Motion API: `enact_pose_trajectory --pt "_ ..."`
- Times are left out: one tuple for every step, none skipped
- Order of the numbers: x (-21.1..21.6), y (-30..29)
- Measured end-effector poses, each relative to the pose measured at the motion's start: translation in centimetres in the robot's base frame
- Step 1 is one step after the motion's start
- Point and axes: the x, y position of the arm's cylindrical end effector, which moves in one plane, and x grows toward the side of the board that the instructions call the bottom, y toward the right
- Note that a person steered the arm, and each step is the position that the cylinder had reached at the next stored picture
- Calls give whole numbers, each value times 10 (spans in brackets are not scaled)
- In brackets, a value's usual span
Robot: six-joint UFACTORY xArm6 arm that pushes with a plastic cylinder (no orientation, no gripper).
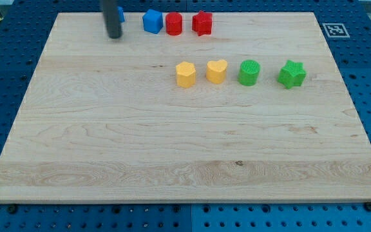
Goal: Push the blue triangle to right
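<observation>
The blue triangle (120, 15) sits near the view's top left of the wooden board (172, 142), mostly hidden behind my rod; only a small blue edge shows to the rod's right. My tip (114, 36) is moving low over the board below that block, with a clear gap to it. A blue block (152, 21), a red cylinder (174, 24) and a red star (202, 23) stand in a row to the right of the triangle.
A second row lies mid-board: a yellow hexagon (185, 74), a yellow heart (216, 71), a green cylinder (249, 72) and a green star (292, 74). A fiducial tag (333, 29) sits off the board's top right corner.
</observation>
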Motion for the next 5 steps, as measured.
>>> enact_pose_trajectory --pt "-35 -37" --pt "-72 -37" --pt "-72 -37" --pt "-72 -21" --pt "-71 5"
